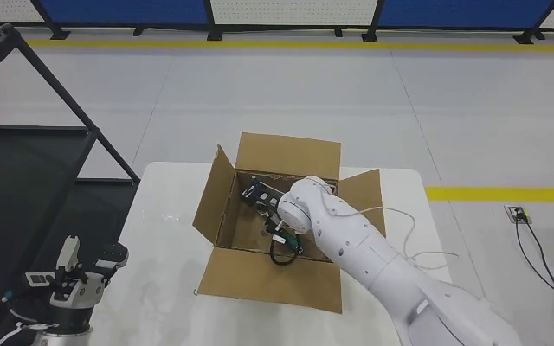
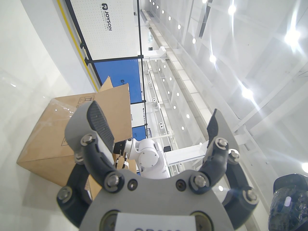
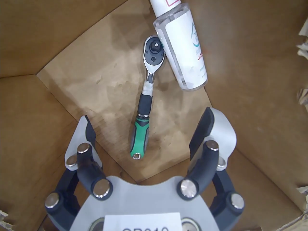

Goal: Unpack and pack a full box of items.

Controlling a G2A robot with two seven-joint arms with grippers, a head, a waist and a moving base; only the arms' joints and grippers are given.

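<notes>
- Jaws of the right gripper stand spread wide and empty, hanging inside the box just above the handle end of the ratchet wrench.
- Its pads are flat, black and ribbed, which suits a grip on the handle's green and grey rubbery sleeve. That sleeve tapers, so a closure near the tip could squeeze it out.
- The wrench looks head-heavy, with a polished metal head and a slim shiny neck. Held only by the handle end, it would probably swing head-down.
- The spray bottle lies touching the wrench head. It is a smooth clear plastic cylinder with a white cap and label, so lifting the wrench could nudge it and set it rolling.
- The cardboard walls are matte, brown and close on both sides. A finger lowered off-line may catch a wall or scrape the floor panel.
- From above, the box sits on the white table with its flaps splayed outward. A snagged wall could drag the light carton.
- The left gripper is also spread and empty, well apart from the box.
</notes>
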